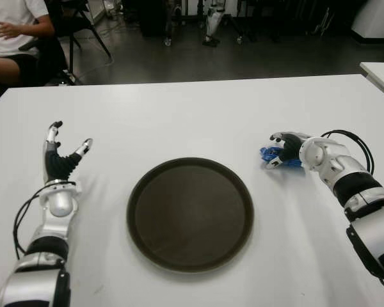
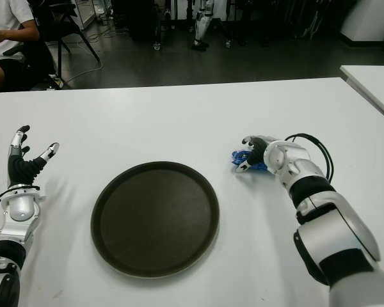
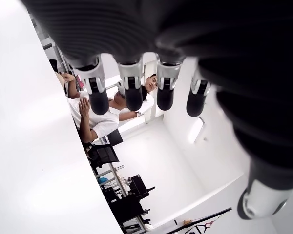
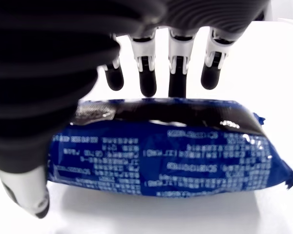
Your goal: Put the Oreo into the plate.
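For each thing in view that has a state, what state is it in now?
Oreo pack: sealed, lying on the table, outside the plate.
Plate: empty.
Right hand: over the Oreo pack, fingers around it, grip not confirmed.
Left hand: open, left of the plate.

Silver-white arms, black cables, black-tipped fingers

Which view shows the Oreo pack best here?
The right wrist view: the Oreo pack fills it, under the right hand. Both eye views show only a blue sliver beside that hand; the left wrist view shows none.
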